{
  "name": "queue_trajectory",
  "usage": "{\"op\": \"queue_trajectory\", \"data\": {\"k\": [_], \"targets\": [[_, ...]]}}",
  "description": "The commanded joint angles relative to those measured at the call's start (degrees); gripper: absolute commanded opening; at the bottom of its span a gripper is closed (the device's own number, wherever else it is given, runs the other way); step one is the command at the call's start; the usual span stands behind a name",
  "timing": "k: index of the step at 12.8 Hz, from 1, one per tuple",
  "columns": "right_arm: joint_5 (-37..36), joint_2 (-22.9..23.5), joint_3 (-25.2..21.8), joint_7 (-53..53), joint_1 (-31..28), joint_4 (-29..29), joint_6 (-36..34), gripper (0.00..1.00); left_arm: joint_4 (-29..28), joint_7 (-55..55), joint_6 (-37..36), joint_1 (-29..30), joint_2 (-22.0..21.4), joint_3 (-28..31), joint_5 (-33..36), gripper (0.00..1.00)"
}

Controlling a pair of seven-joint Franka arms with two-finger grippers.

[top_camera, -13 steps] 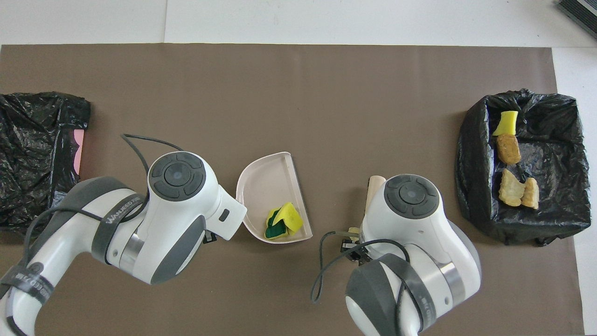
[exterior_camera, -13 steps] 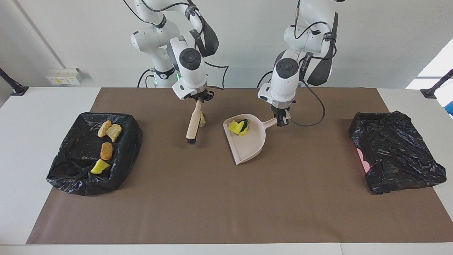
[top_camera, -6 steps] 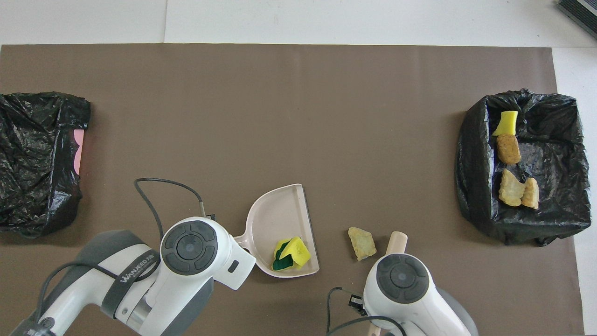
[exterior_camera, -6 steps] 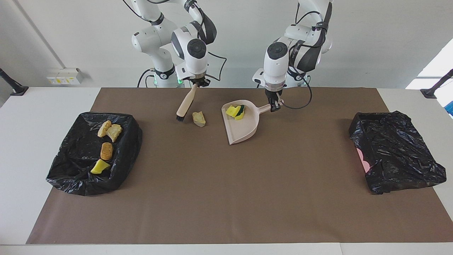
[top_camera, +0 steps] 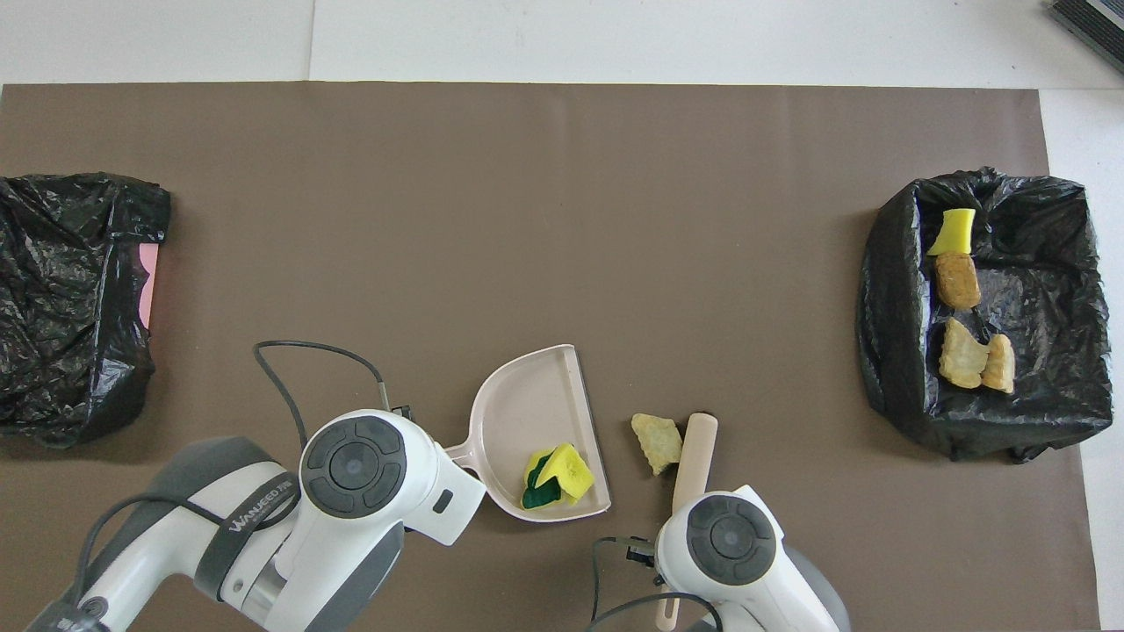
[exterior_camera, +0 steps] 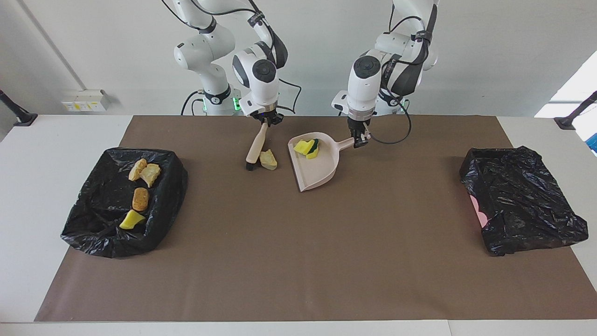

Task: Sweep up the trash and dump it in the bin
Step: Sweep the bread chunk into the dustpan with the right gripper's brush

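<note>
Setting: robotics lab. Evidence noted: two white arms (exterior_camera: 219,51) mounted at a white tabletop (exterior_camera: 56,135); brown mat (exterior_camera: 298,242) laid over it; bare wall (exterior_camera: 489,46); wall sockets (exterior_camera: 86,100); camera stands (exterior_camera: 571,116) clamped at the edges.

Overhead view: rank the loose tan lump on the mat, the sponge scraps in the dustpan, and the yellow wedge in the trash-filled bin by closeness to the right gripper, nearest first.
Measured from the right gripper, shut on the brush:
1. Tan lump, on the mat beside the brush head.
2. Sponge scraps, in the dustpan, toward the left arm's end.
3. Yellow wedge, in the bin at the right arm's end.
</note>
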Motion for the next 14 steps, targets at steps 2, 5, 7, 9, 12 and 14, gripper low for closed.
{"op": "queue_trajectory", "data": {"k": [2,5,7,9,12,14], "targets": [[5.2,10.1,0.5,-8.7,3.2,10.6,2.3,0.0,-1.8,-0.7,1.8,-1.2,-0.4,0.7,-0.7,0.0],[14.6,10.7,0.5,-27.8,5.2,12.3,2.6,0.0,-1.8,-0.7,1.7,-1.1,-0.4,0.8,-0.8,0.0],[16.4,11.0,0.2,-36.5,4.0,12.3,1.2,0.0,-1.7,-0.8,1.7,-0.5,-0.3,0.9,-0.8,0.0],[14.1,10.6,0.1,-36.9,2.2,12.6,-2.0,0.0,-1.0,-1.3,2.0,0.0,0.3,1.1,-0.8,0.0],[6.3,7.6,-0.1,-37.2,-2.3,14.3,-8.7,0.0,-0.5,-1.9,2.1,4.0,-0.5,1.0,-1.7,0.0],[3.9,5.1,-0.2,-37.0,-6.1,15.8,-14.7,0.0,0.7,-1.8,1.8,5.9,-0.6,1.0,-3.5,0.0]]}}
